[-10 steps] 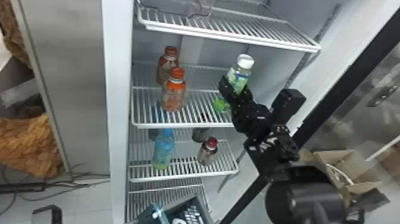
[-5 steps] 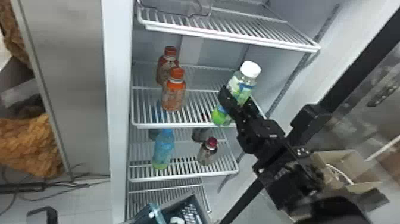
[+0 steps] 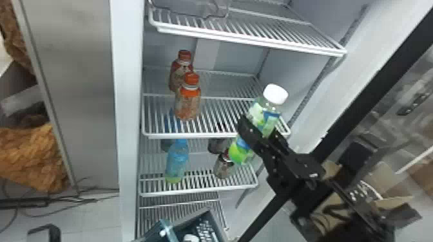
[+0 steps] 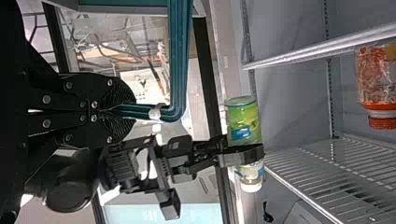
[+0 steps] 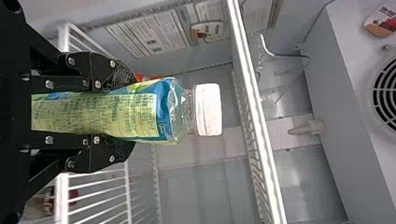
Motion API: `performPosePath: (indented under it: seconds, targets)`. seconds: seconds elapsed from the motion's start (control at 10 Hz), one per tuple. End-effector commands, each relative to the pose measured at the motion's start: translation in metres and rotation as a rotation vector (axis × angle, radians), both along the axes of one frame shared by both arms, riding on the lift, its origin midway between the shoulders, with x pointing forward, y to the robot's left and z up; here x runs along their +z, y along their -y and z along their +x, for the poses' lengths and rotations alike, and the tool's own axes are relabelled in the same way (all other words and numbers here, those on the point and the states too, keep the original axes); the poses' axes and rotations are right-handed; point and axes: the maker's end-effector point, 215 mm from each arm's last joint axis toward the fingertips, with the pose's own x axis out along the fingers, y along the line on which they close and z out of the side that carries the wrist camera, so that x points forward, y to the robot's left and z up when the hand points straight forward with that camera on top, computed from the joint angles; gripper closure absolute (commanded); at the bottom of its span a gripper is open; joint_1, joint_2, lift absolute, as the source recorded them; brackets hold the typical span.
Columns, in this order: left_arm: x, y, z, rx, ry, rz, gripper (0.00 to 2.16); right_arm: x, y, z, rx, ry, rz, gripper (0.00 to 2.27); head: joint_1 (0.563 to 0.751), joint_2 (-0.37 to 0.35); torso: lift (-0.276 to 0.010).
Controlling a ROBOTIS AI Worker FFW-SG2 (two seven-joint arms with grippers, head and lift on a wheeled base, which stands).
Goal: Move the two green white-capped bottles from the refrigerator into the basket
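My right gripper [image 3: 261, 132] is shut around the middle of a green white-capped bottle [image 3: 240, 151], which leans in front of the middle shelf's right corner, cap up. In the right wrist view the bottle's label and cap [image 5: 208, 109] extend past my right gripper [image 5: 119, 113]. The left wrist view also shows this bottle [image 4: 243, 123], farther off. There my left gripper [image 4: 122, 112] is clamped on the handle of the teal basket [image 4: 179, 56]. At the head view's bottom edge sits the basket [image 3: 222, 222], with a round white thing inside.
Two orange-capped bottles [image 3: 188, 101] stand at the left of the middle shelf [image 3: 193, 134]. A blue bottle [image 3: 177, 161] and a dark-red-capped bottle [image 3: 223, 169] are on the shelf below. The upper shelf [image 3: 251, 40] overhangs behind; the door frame [image 3: 370, 83] slants at the right.
The right gripper has drawn the held bottle out from over the middle shelf, toward the robot and slightly right, and it looks larger. The basket shows a little more at the bottom edge.
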Motion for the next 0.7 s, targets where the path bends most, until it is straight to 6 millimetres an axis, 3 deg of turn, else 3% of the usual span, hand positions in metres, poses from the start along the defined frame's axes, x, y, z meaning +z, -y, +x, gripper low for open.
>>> performPosePath:
  seconds: [0.0, 0.6]
  targets:
    - [0.0, -0.001, 0.001, 0.0, 0.001, 0.003, 1.21, -0.009, -0.008, -0.021, 0.021, -0.068, -0.009, 0.9, 0.695, -0.35, -0.004]
    - [-0.002, 0.001, -0.002, -0.014, 0.003, 0.01, 1.21, -0.063, -0.046, -0.072, 0.141, -0.312, 0.075, 0.9, 0.695, -0.35, -0.004]
